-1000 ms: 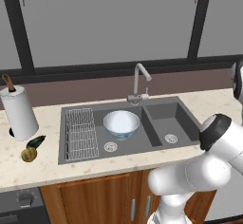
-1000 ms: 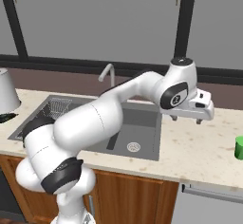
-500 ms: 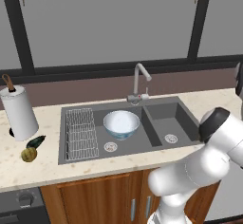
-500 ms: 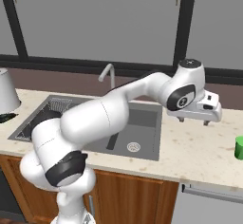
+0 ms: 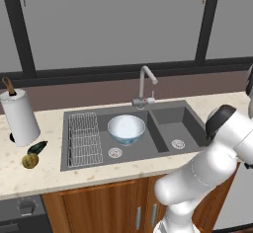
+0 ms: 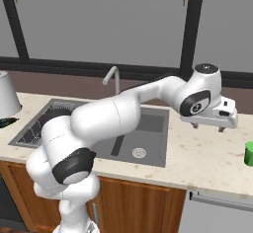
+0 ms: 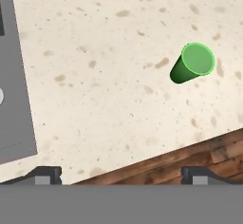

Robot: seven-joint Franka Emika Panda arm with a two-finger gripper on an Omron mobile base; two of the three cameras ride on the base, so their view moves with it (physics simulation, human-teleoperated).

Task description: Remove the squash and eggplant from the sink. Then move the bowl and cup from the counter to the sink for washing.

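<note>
One item remains, by my reading: the arm has swung farther right over the worktop (image 6: pixel 207 160) toward the green cup (image 7: pixel 191 63), fingers (image 7: pixel 46 174) spread wide and empty, while the bowl (image 5: pixel 126 129) already sits in the sink (image 5: pixel 163 109).

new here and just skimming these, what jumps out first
The big white arm stretches across the sink toward the right counter, its gripper open and empty above the stone. A bright green cup stands alone near the counter's front edge. The bowl already sits in the left basin.
</note>
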